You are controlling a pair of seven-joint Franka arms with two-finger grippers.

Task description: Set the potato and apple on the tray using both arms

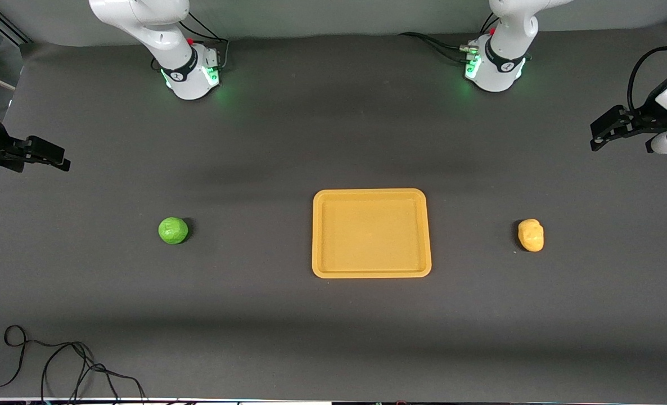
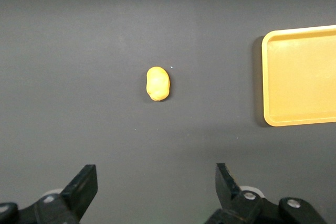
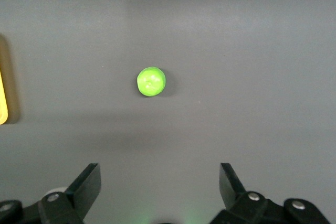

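Potato (image 1: 531, 235) on table toward left arm's end, apart from wide-open left gripper (image 2: 154, 192). Apple (image 1: 173, 230) toward right arm's end, apart from wide-open right gripper (image 3: 159, 190). Tray (image 1: 371, 194) between, bare.

Left end effector (image 2: 152, 190) and right end effector (image 3: 160, 190) hang raised, fingers spread wide.
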